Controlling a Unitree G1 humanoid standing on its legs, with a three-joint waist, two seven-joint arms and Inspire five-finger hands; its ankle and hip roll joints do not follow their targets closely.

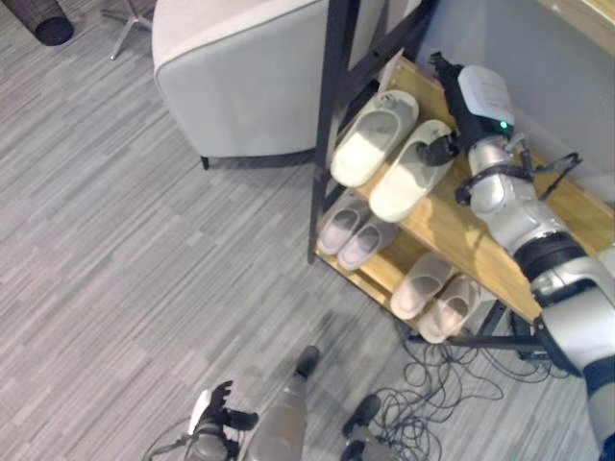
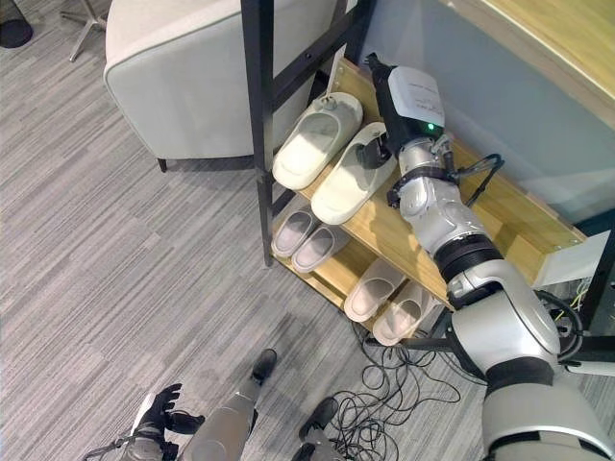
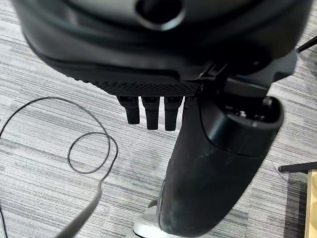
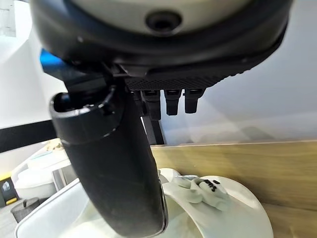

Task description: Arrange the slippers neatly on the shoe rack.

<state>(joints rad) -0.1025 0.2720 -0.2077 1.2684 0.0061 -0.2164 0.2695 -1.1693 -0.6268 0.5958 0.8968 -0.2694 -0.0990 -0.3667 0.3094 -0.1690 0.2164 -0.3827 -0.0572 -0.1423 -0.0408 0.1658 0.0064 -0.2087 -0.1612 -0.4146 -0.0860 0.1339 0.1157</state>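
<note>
Two cream slippers lie side by side on the shelf below the top board of the wooden shoe rack [image 1: 452, 230]: the left one [image 1: 373, 136] and the right one [image 1: 411, 173]. My right hand [image 1: 459, 104] reaches over the right slipper. Its thumb [image 4: 115, 168] rests down on that slipper [image 4: 233, 213] near the strap, while the fingers [image 4: 171, 101] stay straight above it. On the lower shelf sit two pinkish pairs [image 1: 351, 230] [image 1: 437, 293]. My left hand [image 1: 216, 413] hangs low near the floor, fingers [image 3: 153, 111] relaxed and holding nothing.
A grey armchair [image 1: 240, 77] stands close to the rack's left side. The rack's black post [image 1: 332, 125] rises between them. Loose cables [image 1: 437, 379] lie on the carpet in front of the rack. A dark basket [image 1: 43, 21] sits far left.
</note>
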